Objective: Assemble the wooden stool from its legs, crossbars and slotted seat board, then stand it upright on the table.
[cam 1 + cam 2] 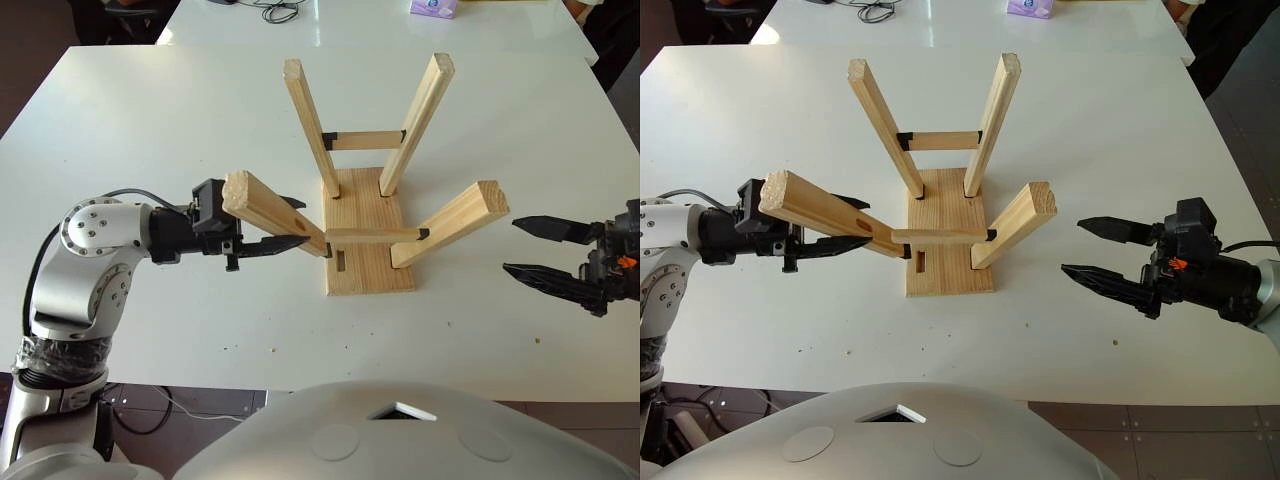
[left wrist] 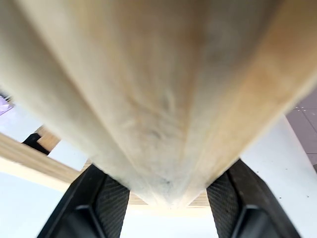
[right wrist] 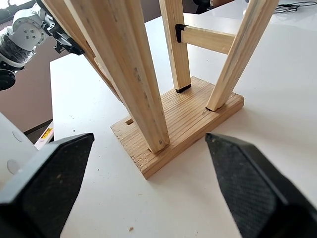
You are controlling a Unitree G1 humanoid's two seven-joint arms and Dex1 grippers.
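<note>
The slotted seat board (image 1: pixel 366 262) lies flat on the white table (image 1: pixel 150 130). Two far legs (image 1: pixel 310 125) (image 1: pixel 415 125) stand in it, joined by a crossbar (image 1: pixel 365 140). The near pair, with a second crossbar (image 1: pixel 375 236) fixed only to the right leg, leans outward over the board's front. My left gripper (image 1: pixel 305 222) is shut on the near left leg (image 1: pixel 265 208), which runs between its fingers (image 2: pixel 111 201). The near right leg (image 1: pixel 450 222) slants toward my right gripper (image 1: pixel 510 245), which stands open a little to the right of it, fingers (image 3: pixel 49 183) wide apart and holding nothing.
An open slot (image 1: pixel 342 262) shows in the board's near left corner. A second white table behind carries a purple box (image 1: pixel 433 8) and cables (image 1: pixel 275 10). Bare table surface lies left, right and in front of the board.
</note>
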